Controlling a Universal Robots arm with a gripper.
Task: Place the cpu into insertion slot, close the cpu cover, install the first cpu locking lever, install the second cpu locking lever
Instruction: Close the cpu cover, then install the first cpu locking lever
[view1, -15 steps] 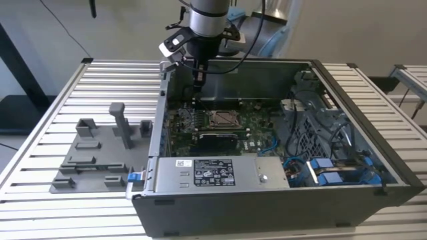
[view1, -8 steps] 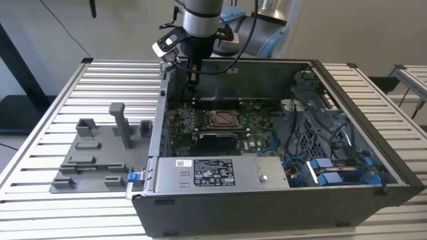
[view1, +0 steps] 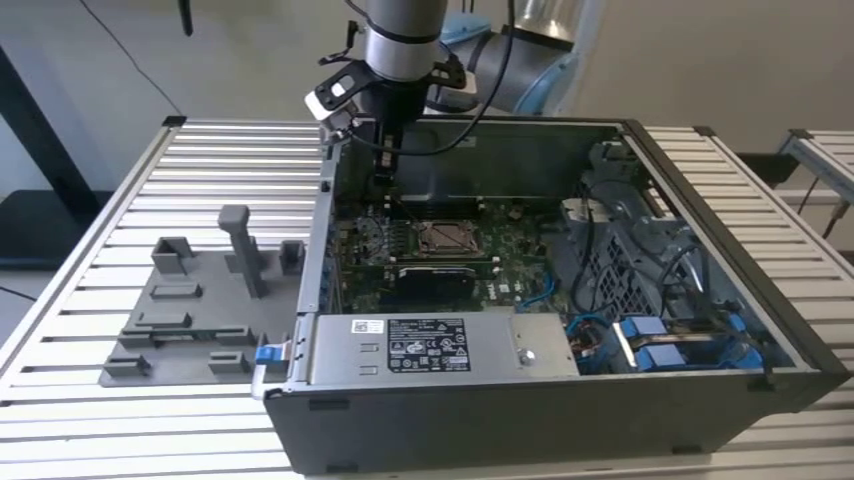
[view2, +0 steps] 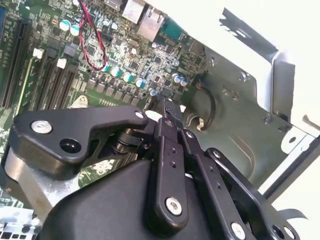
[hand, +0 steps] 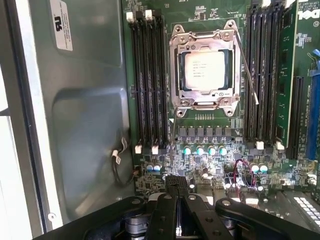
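The gripper (hand: 176, 183) has its black fingers pressed together with nothing between them. In the exterior view it hangs at the upper centre, just inside the rear wall of the open computer case (view1: 534, 440). It hovers over the green motherboard (hand: 210, 165), apart from the insertion slot (view1: 445, 237) at the middle of the exterior view. The cpu (hand: 205, 70) lies in the slot, with the metal cover (hand: 176, 60) lying flat around it. A thin locking lever (hand: 247, 70) angles away across the memory slots (hand: 147, 80). A grey fixture tray (view1: 200, 300) lies on the slatted table (view1: 200, 150) at the exterior view's left.
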